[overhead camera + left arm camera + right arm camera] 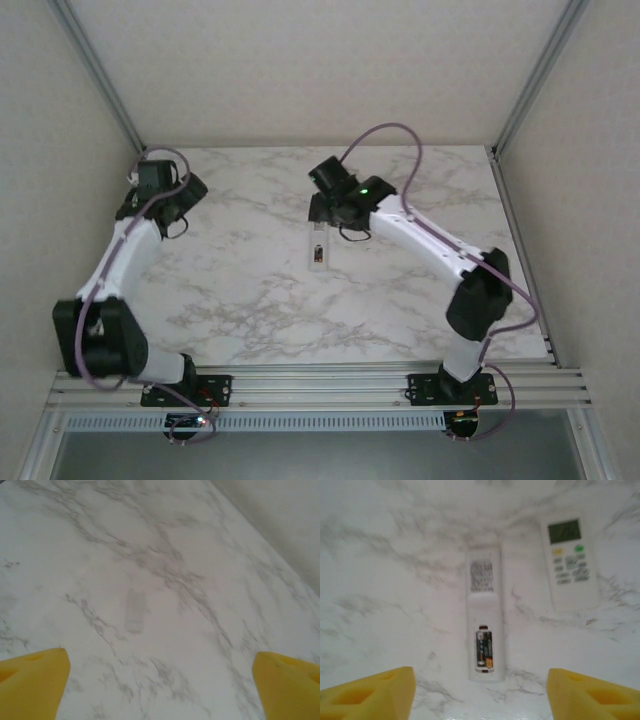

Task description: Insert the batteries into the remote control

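Batteries (484, 649) in remote (484, 611), beyond right fingers (375, 692)

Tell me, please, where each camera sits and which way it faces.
Top external: above and behind, looking down on the marble table, left arm and right arm.
Left wrist: looks down past the open left pincer at the table.
Right wrist: looks down past the open right pincer at the open-backed remote holding two batteries.
Shared: top external also shows that remote.
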Tool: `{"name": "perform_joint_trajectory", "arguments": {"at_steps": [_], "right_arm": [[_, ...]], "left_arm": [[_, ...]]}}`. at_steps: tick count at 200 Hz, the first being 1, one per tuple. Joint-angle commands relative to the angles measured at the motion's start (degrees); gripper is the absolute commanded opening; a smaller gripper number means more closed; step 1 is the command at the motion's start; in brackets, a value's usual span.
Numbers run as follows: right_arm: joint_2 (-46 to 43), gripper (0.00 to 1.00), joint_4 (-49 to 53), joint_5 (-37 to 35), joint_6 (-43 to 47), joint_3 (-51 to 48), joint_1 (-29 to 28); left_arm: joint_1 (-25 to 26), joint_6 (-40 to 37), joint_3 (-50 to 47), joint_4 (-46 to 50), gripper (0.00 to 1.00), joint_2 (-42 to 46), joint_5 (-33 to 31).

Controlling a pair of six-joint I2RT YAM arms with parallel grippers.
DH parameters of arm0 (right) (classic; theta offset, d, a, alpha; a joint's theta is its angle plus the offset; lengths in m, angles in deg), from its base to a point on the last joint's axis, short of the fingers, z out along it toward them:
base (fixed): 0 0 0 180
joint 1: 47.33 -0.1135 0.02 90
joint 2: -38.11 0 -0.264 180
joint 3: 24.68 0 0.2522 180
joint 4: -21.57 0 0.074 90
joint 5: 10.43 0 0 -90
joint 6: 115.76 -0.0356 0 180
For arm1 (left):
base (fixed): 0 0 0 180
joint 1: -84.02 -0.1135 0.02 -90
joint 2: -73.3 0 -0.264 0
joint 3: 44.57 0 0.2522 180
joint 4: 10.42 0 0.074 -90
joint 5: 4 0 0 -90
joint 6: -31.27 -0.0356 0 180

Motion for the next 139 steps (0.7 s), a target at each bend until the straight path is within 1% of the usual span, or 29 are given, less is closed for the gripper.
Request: {"name": "perform_joint_trajectory", "arguments": {"at_steps": [1,13,29,44,92,112,122,139], "right_arm": [[-3.02,0.79,-0.67,-1.43,1.07,-2.2,3.05],[-4.43,0.83,0.72,-1.42,1.25,-1.94,4.07],[-5.83,0.89,2.0,-1.72,1.34,-2.09,5.18],[-6.74,0.91,2.76,-1.24,1.79,-2.11,6.11],[-7.19,0.93,4.67,-0.95,2.84,-1.91,7.69],[-7.09,0.94,5.21,-0.95,2.8,-1.87,8.08],[-7.08,0.94,5.57,-1.12,2.86,-1.78,8.26],[-7.18,0.94,5.84,-1.46,2.93,-1.73,8.62]], "left_arm": [[-1.09,-0.79,7.09,5.56,0.89,-10.73,1.87],[-1.16,-4.13,12.26,10.61,0.88,-16.86,2.31],[-1.12,-7.69,17.39,15.84,0.86,-23.57,4.45],[-0.54,-9.46,20.7,18.77,0.84,-28.12,4.83],[3.17,-11.48,31.55,25.69,0.68,-39.17,-3.89],[4.43,-11.41,34.91,27.95,0.64,-42.86,-8.97],[4.79,-11.55,35.81,28.47,0.63,-44.2,-9.98],[4.89,-11.74,36.71,29.07,0.62,-45.84,-9.31]]}}
